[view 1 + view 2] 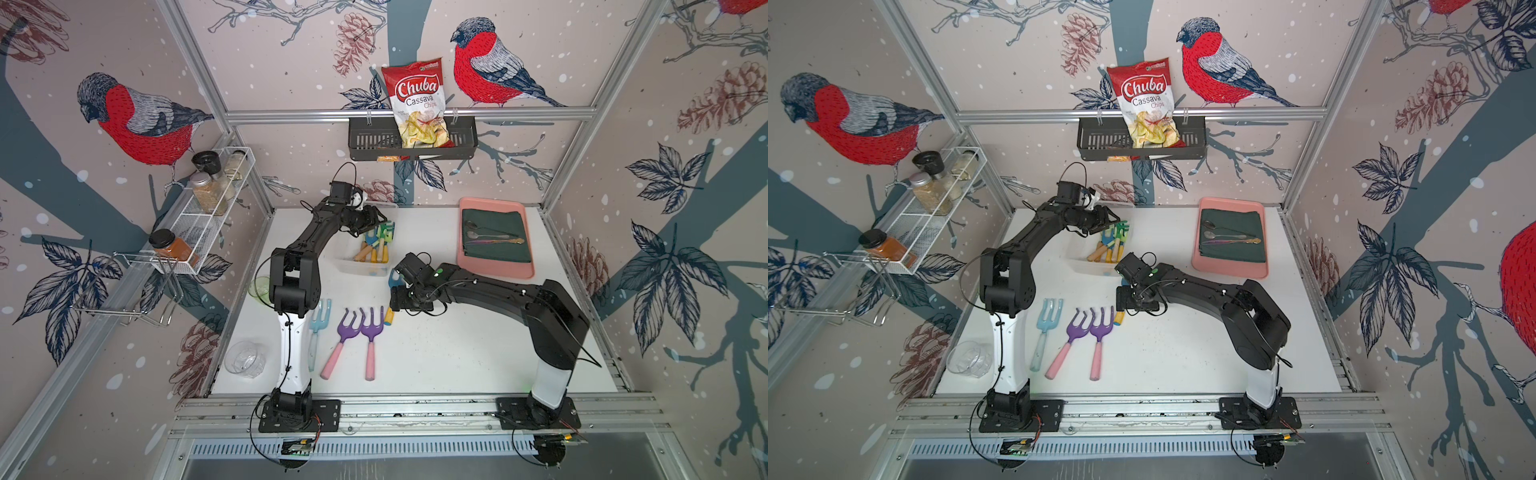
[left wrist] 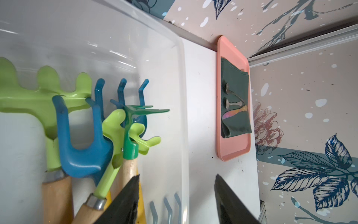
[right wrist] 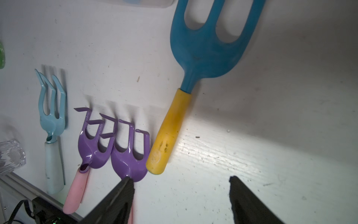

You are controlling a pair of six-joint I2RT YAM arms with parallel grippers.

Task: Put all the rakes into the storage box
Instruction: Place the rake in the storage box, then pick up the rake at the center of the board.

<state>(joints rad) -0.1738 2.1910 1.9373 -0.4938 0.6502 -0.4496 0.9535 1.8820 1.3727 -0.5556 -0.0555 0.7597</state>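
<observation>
The clear storage box [image 1: 358,268] [image 1: 1082,266] stands at mid-table and holds several rakes, green and blue ones with wooden or yellow handles [image 2: 83,151]. My left gripper [image 1: 376,221] [image 2: 177,176] hovers over the box's far end, open, with nothing between its fingers. A blue rake with a yellow handle [image 3: 209,50] [image 1: 390,316] lies on the table just in front of the box. My right gripper [image 1: 395,301] [image 3: 180,178] hangs open over the table beside that handle. Two purple rakes with pink handles [image 1: 347,332] [image 1: 371,330] and a light blue rake [image 1: 319,326] lie nearer the front.
A pink tray [image 1: 496,271] with a green cloth and spoons sits at the back right. A clear glass cup [image 1: 245,359] and a green glass [image 1: 258,286] stand by the left arm's base. A black basket [image 1: 365,143] with a chips bag hangs on the back wall.
</observation>
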